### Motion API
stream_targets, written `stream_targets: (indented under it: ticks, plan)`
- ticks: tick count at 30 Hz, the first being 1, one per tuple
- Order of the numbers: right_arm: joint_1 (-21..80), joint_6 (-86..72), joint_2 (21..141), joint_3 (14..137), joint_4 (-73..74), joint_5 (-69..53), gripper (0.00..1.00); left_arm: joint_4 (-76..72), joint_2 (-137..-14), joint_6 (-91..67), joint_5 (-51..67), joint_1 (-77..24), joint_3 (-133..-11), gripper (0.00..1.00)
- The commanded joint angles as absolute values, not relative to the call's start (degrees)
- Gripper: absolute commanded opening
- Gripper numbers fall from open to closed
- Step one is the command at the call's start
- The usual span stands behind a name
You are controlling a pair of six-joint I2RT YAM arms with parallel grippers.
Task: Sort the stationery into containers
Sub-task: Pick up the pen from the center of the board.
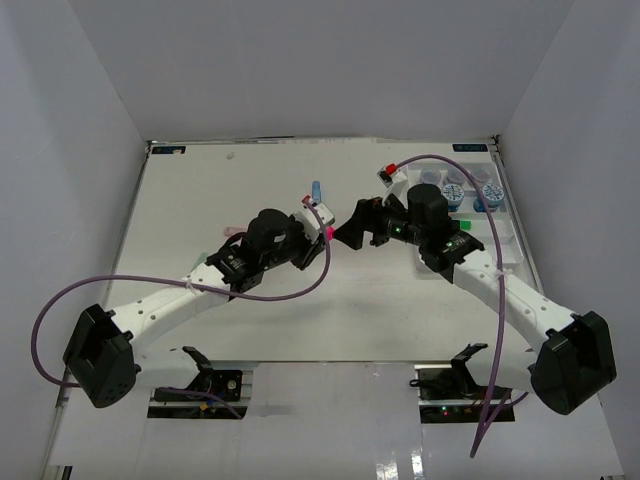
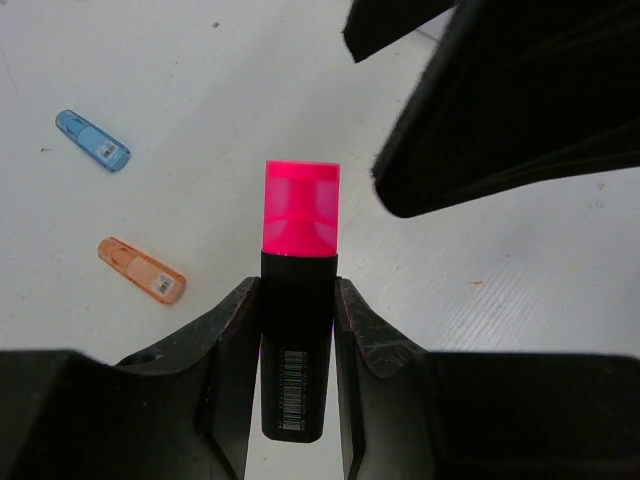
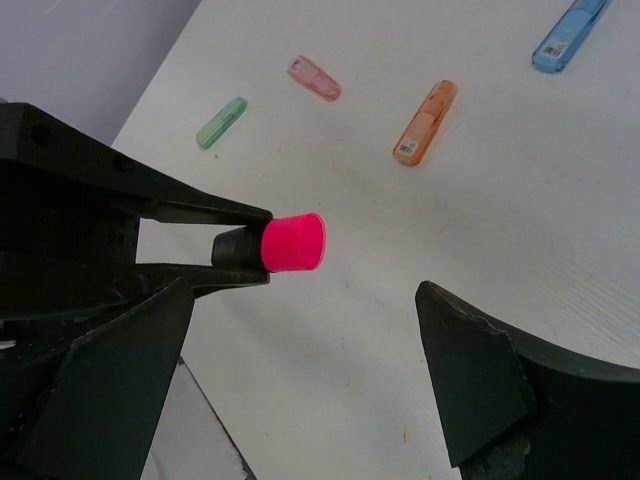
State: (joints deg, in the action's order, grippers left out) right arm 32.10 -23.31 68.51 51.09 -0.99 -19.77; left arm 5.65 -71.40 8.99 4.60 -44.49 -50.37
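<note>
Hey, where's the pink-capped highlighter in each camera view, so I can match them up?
Top external: pink highlighter is a small pink spot near the picture's centre.
Left wrist: lower centre, upright, clamped in the left tool.
Right wrist: left of centre, its cap pointing right.
Shared landmark: blue highlighter, just above it from the top, upper left on the left wrist, top right on the right wrist.
</note>
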Motion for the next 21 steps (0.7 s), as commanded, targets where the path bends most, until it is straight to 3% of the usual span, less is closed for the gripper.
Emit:
stream_targets:
  ticks: [1, 10, 21]
  plan:
    - [33.57, -24.7, 69.69, 55.45, -3.96, -19.6, 0.98, 2.99, -68.99, 9.31, 5.37, -46.31, -48.43, 0.23]
    - [34.8, -25.75, 73.38, 56.16, -4.92, -21.79, 0.92, 1.41, -66.62, 9.76, 4.39, -47.2, -46.94, 0.23]
    - [35.68, -27.33, 74.79, 53.88, -8.96, -27.24, 0.74, -1.67, -65.13, 8.79, 5.97, -47.11, -45.79, 0.23]
